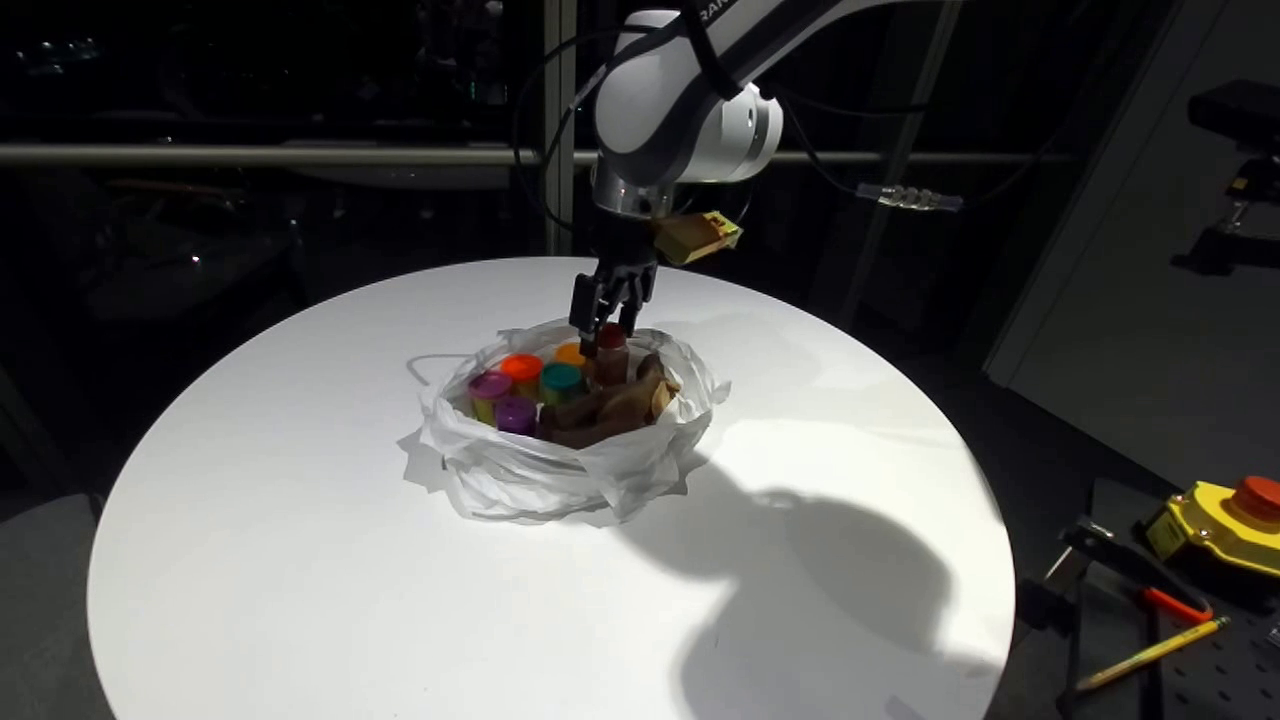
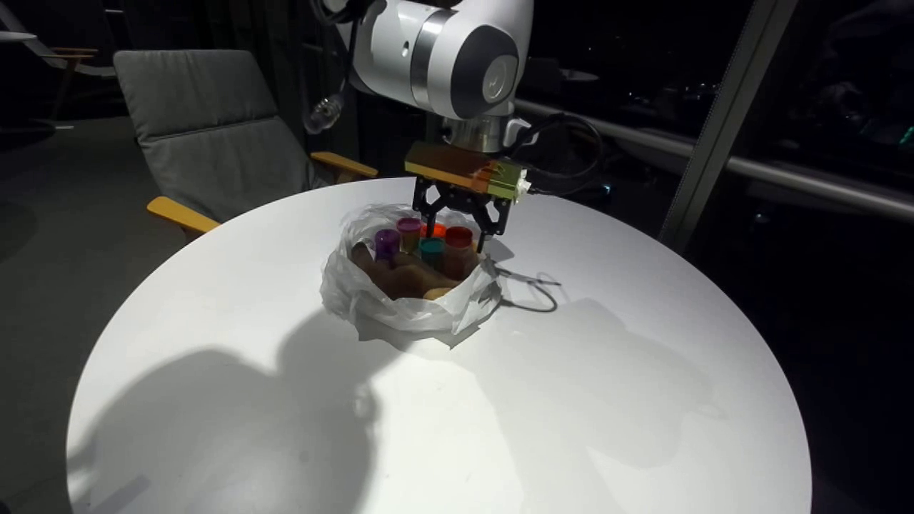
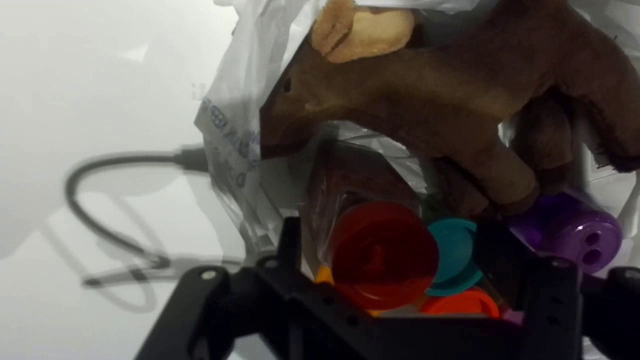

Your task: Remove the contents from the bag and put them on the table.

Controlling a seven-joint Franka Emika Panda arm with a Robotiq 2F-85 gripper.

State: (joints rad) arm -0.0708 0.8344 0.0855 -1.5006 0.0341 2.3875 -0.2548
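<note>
Round white table; centre of exterior view: crumpled white plastic bag. Black two-finger gripper, spread wide, empty, straddles red-lidded transparent bottle inside. Better grasp with round teal lid outside.

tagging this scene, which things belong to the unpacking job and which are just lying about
Job: plastic bag, plush toy, red-topped bottle, teal-lidded tub, other lidded tubs, purple item, table, gripper

Unrelated: yellow pencil, yellow box with red button, grey chair

Grey chair, wooden armrests; yellow pencil on black perforated surface; horizontal rail.
</note>
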